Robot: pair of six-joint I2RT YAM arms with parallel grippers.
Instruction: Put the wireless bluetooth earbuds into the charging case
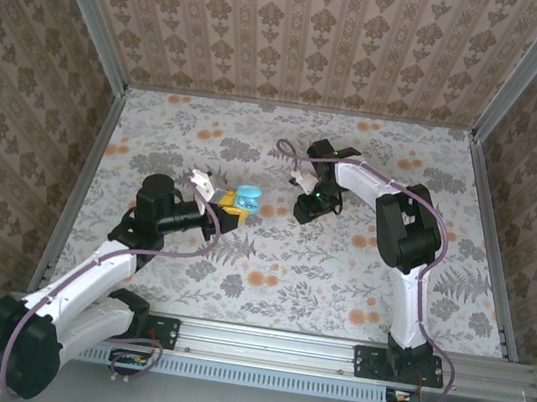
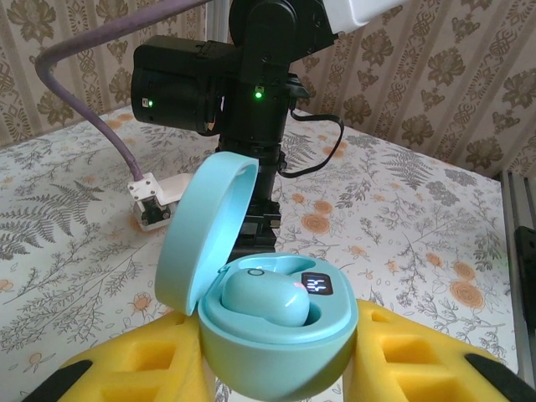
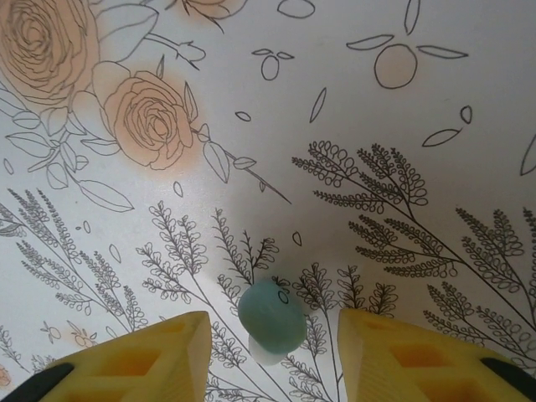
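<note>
Gripping the charging case (image 2: 276, 347) by its lower half, the left end effector (image 2: 276, 375) was closed on it, with a yellow finger (image 2: 126, 368) pressed against each side. The case was pale teal. Its lid (image 2: 205, 222) stood hinged open and nearly upright on the left in the left wrist view. One earbud (image 2: 264, 297) of the same teal sat in the case's well, just beside a small lit display (image 2: 316, 285).

Seen from above, the held case was left of the middle of the floral table (image 1: 388, 280), and the right arm (image 1: 400, 231) reached in from the right, its tip near the case but apart from it.

In the right wrist view, the right end effector (image 3: 272, 362) pointed down at the table with its jaws apart. The second earbud (image 3: 270, 314), slightly blurred, lay on the table between the two yellow fingers (image 3: 419, 360). There was a clear gap on either side, so it touched neither finger and nothing was held there.
</note>
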